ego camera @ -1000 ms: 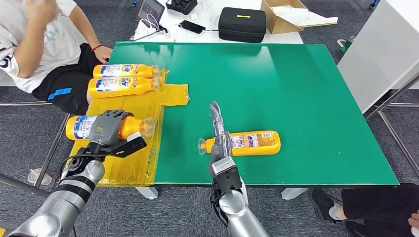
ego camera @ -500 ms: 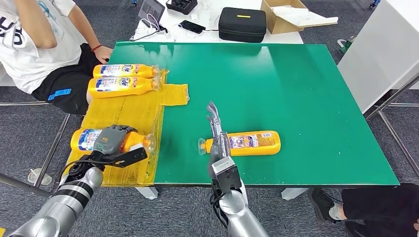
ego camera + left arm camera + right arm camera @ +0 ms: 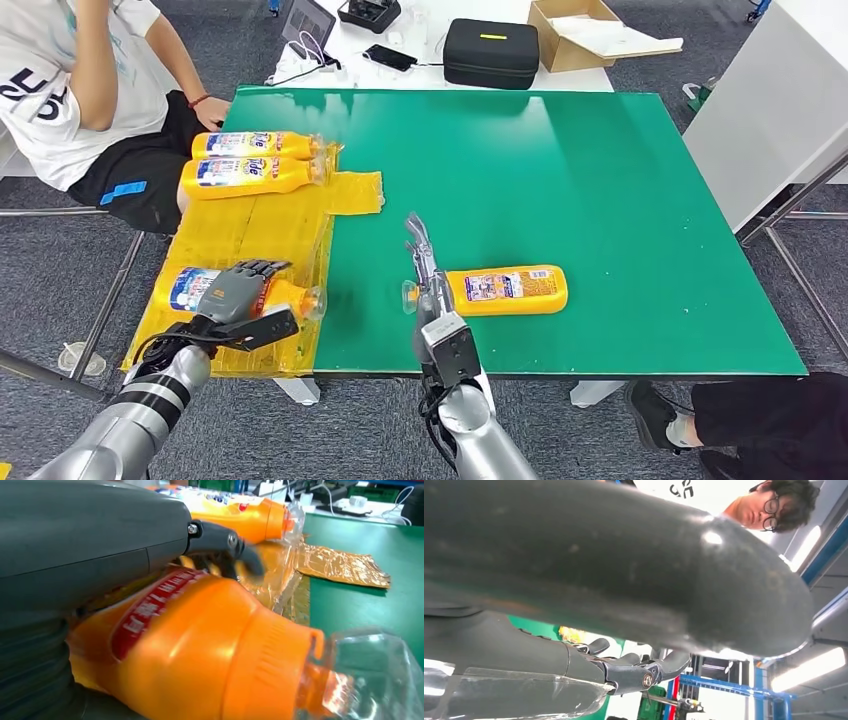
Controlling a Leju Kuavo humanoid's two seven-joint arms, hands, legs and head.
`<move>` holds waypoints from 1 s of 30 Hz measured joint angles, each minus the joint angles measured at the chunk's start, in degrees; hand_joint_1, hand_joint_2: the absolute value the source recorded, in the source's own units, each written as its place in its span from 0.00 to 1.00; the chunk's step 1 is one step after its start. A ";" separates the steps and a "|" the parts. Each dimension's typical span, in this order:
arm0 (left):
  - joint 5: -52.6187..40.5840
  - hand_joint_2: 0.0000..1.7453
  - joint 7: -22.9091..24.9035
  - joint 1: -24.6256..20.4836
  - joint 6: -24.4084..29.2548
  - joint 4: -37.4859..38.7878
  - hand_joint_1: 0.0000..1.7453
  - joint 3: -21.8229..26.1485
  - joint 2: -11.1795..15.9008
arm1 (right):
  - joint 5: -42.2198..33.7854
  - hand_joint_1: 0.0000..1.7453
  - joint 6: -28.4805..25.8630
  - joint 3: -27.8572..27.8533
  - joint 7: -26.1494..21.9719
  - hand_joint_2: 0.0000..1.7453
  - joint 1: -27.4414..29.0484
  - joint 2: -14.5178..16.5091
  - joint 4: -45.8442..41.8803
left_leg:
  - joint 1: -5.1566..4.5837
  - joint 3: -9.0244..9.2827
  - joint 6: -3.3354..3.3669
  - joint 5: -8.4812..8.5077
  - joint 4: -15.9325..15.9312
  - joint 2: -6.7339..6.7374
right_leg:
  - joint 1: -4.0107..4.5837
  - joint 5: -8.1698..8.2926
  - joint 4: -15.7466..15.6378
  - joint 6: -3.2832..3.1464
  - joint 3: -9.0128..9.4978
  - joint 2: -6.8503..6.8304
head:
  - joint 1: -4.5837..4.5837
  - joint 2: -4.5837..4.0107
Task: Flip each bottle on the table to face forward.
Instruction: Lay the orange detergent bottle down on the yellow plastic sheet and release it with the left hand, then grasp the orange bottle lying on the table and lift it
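From the head view, a green table (image 3: 620,200) fills the middle of the scene, with a strip of crinkled yellow wrap (image 3: 255,235) along its left edge. Two orange bottles lie side by side on the far part of the wrap: the far bottle (image 3: 255,145) and the second bottle (image 3: 250,175), labels up, caps pointing right. Nearer, the left hand (image 3: 235,290) opens its fingers over a third bottle (image 3: 245,293) at the near end of the wrap, cap pointing right. On the bare green surface a fourth, lone bottle (image 3: 505,290) lies on its side, cap to the left. The right hand (image 3: 428,280) stands edge-on just beside that cap with its fingers extended and together; whether it touches the bottle cannot be told. A seated person (image 3: 75,95) is at the far left corner.

In the left wrist view, the left hand is letting go of the third bottle (image 3: 200,655), its clear cap close to the camera.

In the right wrist view, the grey thumb crosses the frame and dark fingers (image 3: 634,670) curl slightly, holding nothing.
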 joint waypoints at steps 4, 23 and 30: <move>2.84 0.00 -0.08 0.11 -2.82 -0.34 0.00 -0.11 -0.01 | -0.07 0.00 0.04 -0.11 0.05 0.00 -0.08 0.19 0.72 | -0.02 0.12 0.00 0.00 0.00 -0.03 | -0.03 0.00 0.00 0.00 0.13 -0.03 | -0.01 0.00; 20.91 0.00 -0.79 2.63 -19.67 -5.96 0.00 -2.88 0.84 | -0.70 0.00 0.11 -0.73 0.07 0.00 -1.14 0.42 3.15 | -0.01 0.36 -0.03 0.06 -0.02 -0.31 | -0.01 -0.02 0.00 0.00 0.45 -0.21 | 0.01 0.01; 38.69 1.00 -0.62 6.66 -16.64 -13.08 0.00 -3.76 1.10 | 1.86 0.00 -1.80 -1.36 1.03 0.00 -1.43 0.17 3.96 | -0.01 0.29 -0.07 0.11 0.00 -0.22 | 0.00 0.03 -0.01 -0.01 0.20 -0.17 | 0.00 0.00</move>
